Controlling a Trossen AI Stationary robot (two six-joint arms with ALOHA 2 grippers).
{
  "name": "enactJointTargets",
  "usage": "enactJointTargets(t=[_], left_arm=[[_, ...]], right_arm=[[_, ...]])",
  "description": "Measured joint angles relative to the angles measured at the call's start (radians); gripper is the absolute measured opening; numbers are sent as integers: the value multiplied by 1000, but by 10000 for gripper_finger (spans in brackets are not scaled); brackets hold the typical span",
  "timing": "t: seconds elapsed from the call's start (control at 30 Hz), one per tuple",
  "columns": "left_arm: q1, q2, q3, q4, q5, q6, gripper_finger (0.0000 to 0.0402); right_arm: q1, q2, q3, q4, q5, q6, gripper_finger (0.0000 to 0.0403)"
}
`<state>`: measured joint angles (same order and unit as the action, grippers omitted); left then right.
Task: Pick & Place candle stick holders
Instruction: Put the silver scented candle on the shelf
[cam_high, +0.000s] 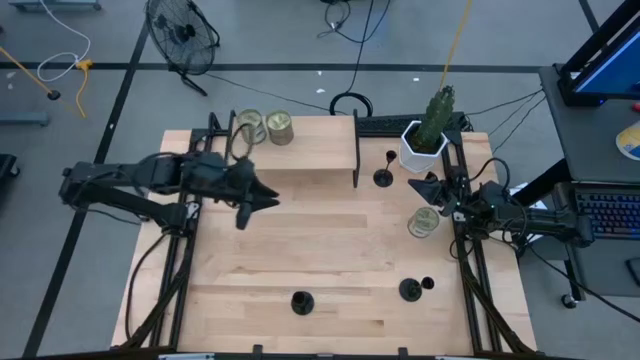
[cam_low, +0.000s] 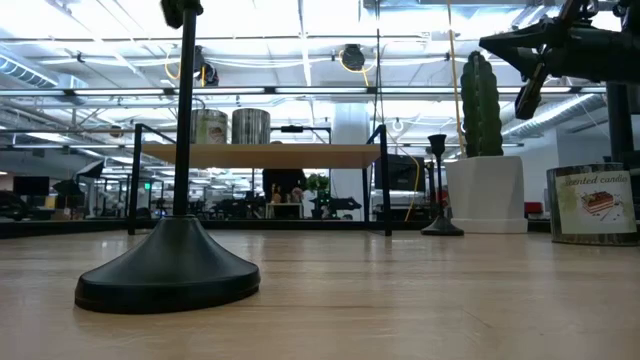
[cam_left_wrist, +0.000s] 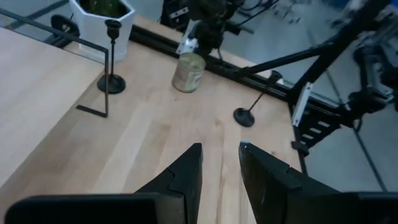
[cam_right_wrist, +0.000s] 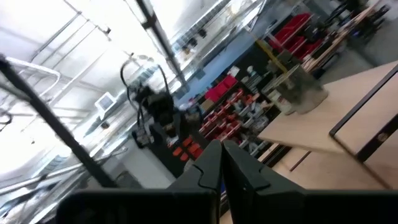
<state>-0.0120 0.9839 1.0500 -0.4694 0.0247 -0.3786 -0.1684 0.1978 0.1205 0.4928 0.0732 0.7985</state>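
Observation:
Three black candle stick holders stand upright on their disc bases on the wooden table. One (cam_high: 383, 176) stands by the white cactus pot (cam_high: 418, 148), one (cam_high: 301, 301) near the front edge, and one (cam_high: 410, 289) at the front right. My left gripper (cam_high: 268, 203) hovers above the table's left middle, open and empty; its fingers show in the left wrist view (cam_left_wrist: 221, 155). My right gripper (cam_high: 424, 186) hovers at the right, high above the table, shut and empty; its fingers show in the right wrist view (cam_right_wrist: 222, 152).
A raised wooden shelf (cam_high: 300, 145) on black legs stands at the back, with two glass jars (cam_high: 265, 127) on it. The cactus pot stands at the back right. In the low view the front holder (cam_low: 170, 270) looms close to the camera. The table's middle is bare wood.

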Motion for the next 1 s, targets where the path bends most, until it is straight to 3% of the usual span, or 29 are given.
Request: enactJointTargets(t=[0.17,0.43,1.0], left_arm=[[0,-166,-193,105,3,-22,111],[-43,-336,-396,233,28,-73,111],[-90,-451,-499,267,22,-15,111]], right_arm=[[0,14,77,-107,46,-27,6],[0,133,356,-542,52,-74,6],[0,544,935,-1545,-29,56,6]])
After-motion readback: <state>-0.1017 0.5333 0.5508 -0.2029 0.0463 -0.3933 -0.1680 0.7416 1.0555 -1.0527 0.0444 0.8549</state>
